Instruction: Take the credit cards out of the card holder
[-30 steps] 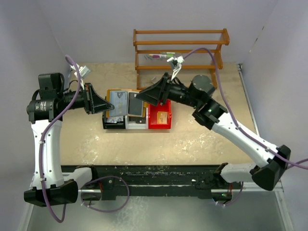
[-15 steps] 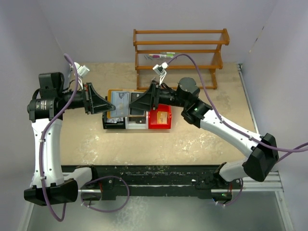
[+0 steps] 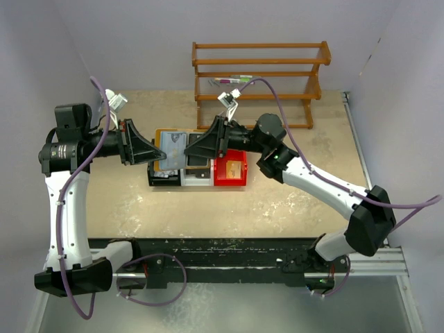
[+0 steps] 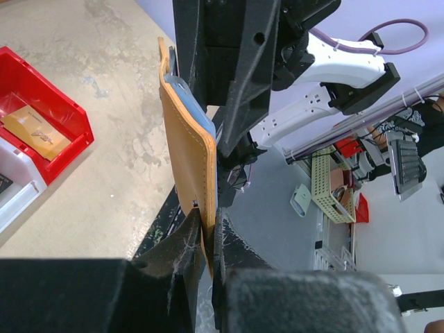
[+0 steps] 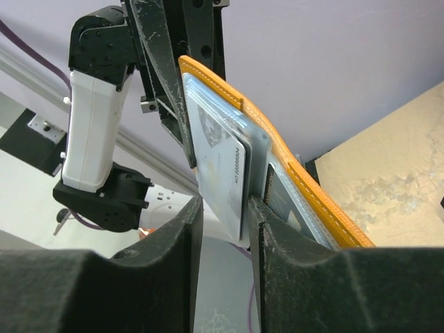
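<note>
The tan card holder (image 3: 173, 144) hangs open in the air over the bins, pale blue-grey side facing the right arm. My left gripper (image 3: 158, 154) is shut on its lower edge; in the left wrist view the leather edge (image 4: 187, 132) is pinched between the fingers of that gripper (image 4: 210, 218). My right gripper (image 3: 189, 147) has reached the holder from the right. In the right wrist view its jaws (image 5: 225, 205) straddle a whitish credit card (image 5: 222, 177) sticking out of the card holder (image 5: 277, 132), with a gap on the left side. A dark card (image 5: 277, 198) sits in another pocket.
Below the holder stand a black bin (image 3: 163, 178), a white bin (image 3: 196, 182) and a red bin (image 3: 230, 182) with a tan item inside. A wooden rack (image 3: 260, 69) stands at the back. The red bin (image 4: 69, 118) also shows in the left wrist view.
The right arm has swung left up to the card holder and its jaws have narrowed around the whitish card. The left arm and the holder have stayed put.
</note>
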### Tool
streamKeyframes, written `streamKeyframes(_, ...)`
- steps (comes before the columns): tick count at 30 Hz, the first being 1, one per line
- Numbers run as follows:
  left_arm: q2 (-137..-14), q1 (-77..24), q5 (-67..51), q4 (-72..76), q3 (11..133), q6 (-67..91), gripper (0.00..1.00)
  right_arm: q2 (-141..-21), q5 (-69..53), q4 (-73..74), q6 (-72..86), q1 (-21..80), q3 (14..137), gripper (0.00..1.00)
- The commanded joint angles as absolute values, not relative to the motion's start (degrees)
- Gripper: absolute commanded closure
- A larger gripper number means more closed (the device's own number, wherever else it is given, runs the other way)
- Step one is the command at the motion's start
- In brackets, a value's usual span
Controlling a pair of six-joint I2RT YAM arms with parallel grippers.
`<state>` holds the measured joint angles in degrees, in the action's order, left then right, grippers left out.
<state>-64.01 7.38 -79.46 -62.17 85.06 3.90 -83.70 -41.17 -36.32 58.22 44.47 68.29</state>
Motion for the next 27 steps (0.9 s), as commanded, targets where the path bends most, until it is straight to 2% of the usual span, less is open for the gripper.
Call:
streamKeyframes(1,-63.25,7.2,-83.89,-60.47,86.32,4.39,1.0,-84.28,-42.94,-43.72,61.02,45.78,68.56,0.69)
streamKeyframes(7,-63.13,7.18,-84.0,-60.38,86.23,4.28,1.0,-84.24,-44.19,-47.92,63.32,45.79,66.91,0.76)
streamKeyframes(11,-63.08,7.19,-83.62,-60.29,86.07,4.04,1.0,-82.96,-44.14,-46.1,62.77,45.71,65.22,0.9)
streamKeyframes(15,-63.09,7.19,-82.72,-60.29,85.7,3.71,1.0,-82.46,-43.63,-48.8,62.48,45.73,64.41,1.0)
streamKeyframes(22,-62.72,7.21,-78.61,-61.4,85.53,2.02,1.0,-81.54,-44.31,-54.92,64.33,45.79,62.79,1.0)
streamKeyframes(27,-62.62,7.18,-73.2,-61.83,84.73,0.92,0.88,-81.51,-43.78,-55.57,64.49,45.83,62.82,1.0)
